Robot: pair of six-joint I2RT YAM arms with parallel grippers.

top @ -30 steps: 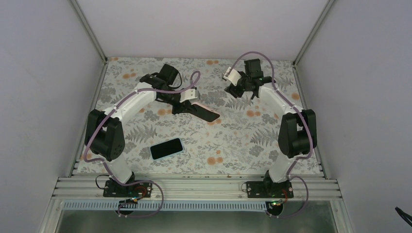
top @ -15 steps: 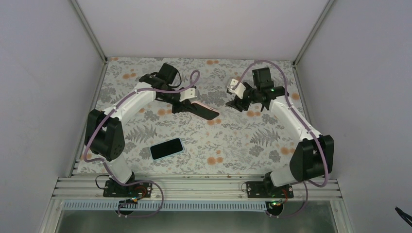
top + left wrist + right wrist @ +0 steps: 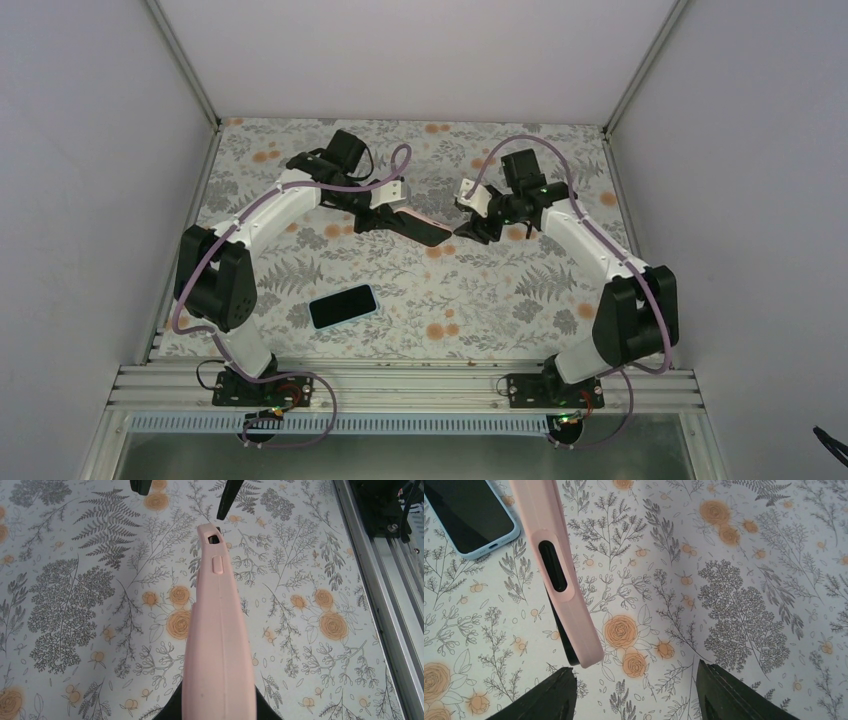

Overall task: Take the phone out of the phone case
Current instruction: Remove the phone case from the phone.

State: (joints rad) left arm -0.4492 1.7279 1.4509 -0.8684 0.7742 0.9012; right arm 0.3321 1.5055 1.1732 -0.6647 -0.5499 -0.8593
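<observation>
A pink phone case (image 3: 220, 630) is held edge-up above the floral table, its far end pointing at the right arm. My left gripper (image 3: 218, 714) is shut on its near end. From above the cased phone (image 3: 420, 233) shows as a dark slab. The phone's black edge (image 3: 562, 639) shows along the side of the case (image 3: 555, 570). My right gripper (image 3: 634, 669) is open just short of the case's free end, and the case's corner is near its left finger without touching. The right gripper's fingertips (image 3: 226, 500) show at the top of the left wrist view.
A second phone with a light blue rim (image 3: 343, 306) lies screen-up on the table nearer the arm bases, also visible as a phone (image 3: 468, 515) in the right wrist view. A metal rail (image 3: 385, 580) runs along the table edge. White walls close in three sides.
My right arm has swung from the far side of the table in towards the case's free end, its jaws staying open. The left arm and the case have not moved.
</observation>
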